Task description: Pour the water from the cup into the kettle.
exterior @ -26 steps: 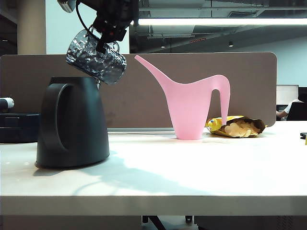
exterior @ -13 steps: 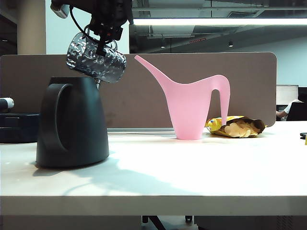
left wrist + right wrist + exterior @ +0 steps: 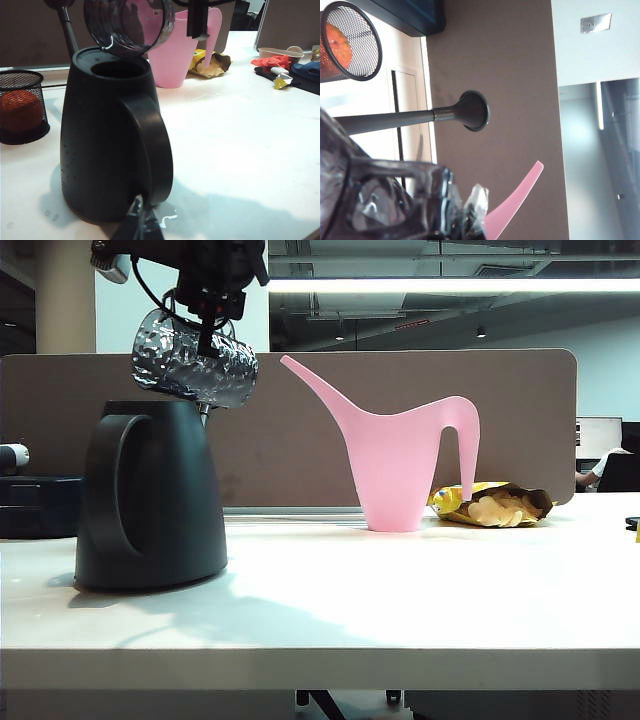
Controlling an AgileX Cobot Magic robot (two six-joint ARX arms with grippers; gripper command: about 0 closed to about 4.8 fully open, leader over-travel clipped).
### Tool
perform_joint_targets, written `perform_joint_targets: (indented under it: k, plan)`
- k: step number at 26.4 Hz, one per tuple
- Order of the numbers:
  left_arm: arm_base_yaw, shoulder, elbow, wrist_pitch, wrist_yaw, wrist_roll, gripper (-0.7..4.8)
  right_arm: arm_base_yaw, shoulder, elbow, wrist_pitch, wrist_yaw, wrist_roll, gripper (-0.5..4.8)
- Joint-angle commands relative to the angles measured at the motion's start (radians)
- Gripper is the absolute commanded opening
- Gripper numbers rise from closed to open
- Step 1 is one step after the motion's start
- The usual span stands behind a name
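While tipped over kettle (image 3: 150, 495): cup (image 3: 193, 365), mouth toward opening
Right claw (image 3: 207, 318): clamped on cup handle, above kettle
Left claw (image 3: 141, 223): low near kettle base, closure unclear
Worktop (image 3: 400, 590): kettle upright

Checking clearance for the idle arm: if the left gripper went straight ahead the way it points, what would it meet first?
The left gripper points at the kettle and would likely meet its loop handle first; depth is hard to judge.
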Motion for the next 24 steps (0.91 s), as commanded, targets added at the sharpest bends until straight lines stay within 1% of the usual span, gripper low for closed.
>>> perform_joint_targets:
  k: [1,8,12,18,24]
  plan:
    - [0.0,0.001,0.003,0.006,0.005,0.004,-0.05,0.004,-0.001,0.003,0.007,0.001,-0.011,-0.08]
    - [0.0,0.001,0.003,0.006,0.005,0.004,-0.05,0.011,0.007,0.003,0.033,0.007,-0.09,-0.08]
    - [0.0,0.001,0.003,0.006,0.005,0.004,-0.05,0.014,0.029,0.003,0.052,0.031,-0.14,-0.08]
    - [0.0,0.001,0.003,0.006,0.005,0.004,-0.05,0.021,0.044,0.003,0.065,0.031,-0.143,-0.08]
    - [0.0,0.001,0.003,0.005,0.005,0.004,-0.05,0.022,0.044,0.003,0.066,0.024,-0.172,-0.08]
